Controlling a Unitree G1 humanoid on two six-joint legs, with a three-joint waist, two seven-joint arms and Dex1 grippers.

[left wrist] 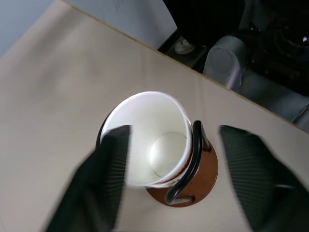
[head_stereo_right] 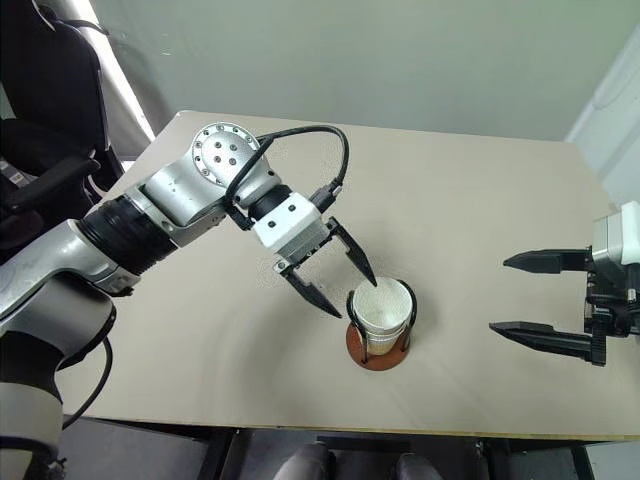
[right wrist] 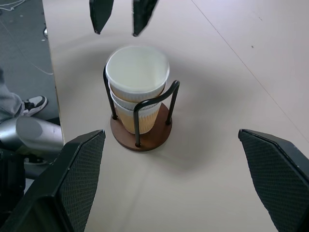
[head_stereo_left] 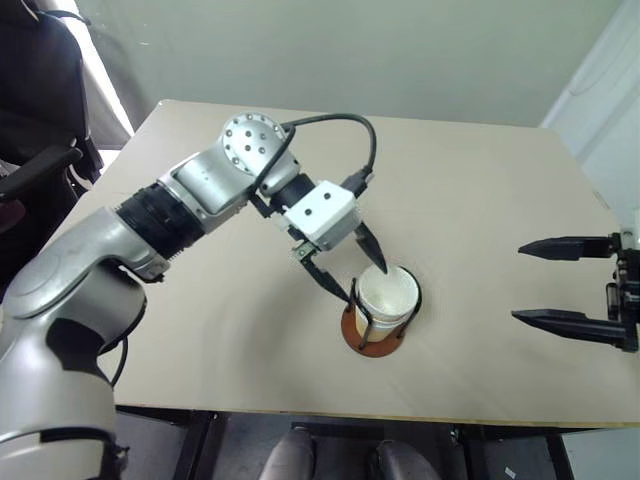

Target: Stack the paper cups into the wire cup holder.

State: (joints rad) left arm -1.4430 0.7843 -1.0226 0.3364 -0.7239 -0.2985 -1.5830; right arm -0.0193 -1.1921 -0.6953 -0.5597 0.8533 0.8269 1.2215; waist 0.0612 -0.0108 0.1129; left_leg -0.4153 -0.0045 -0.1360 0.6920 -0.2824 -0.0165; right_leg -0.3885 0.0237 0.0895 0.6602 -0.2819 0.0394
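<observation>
Between my left gripper [head_stereo_right: 343, 284] fingers, spread wide and gripping nothing, the paper cups [right wrist: 136, 86] stand nested, mouths up, long axis vertical, inside the wire cup holder [right wrist: 141, 134] near the table's [head_stereo_left: 480, 200] front edge. Left wrist angles down over them. Right gripper [head_stereo_left: 548, 283] fingers gape wide, level, well apart.

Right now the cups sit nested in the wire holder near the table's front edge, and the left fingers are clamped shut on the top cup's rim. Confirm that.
Not quite. The paper cups do sit nested in the wire cup holder, but the left gripper is open: the right eye view shows its fingers spread apart beside the rim, gripping nothing.
</observation>
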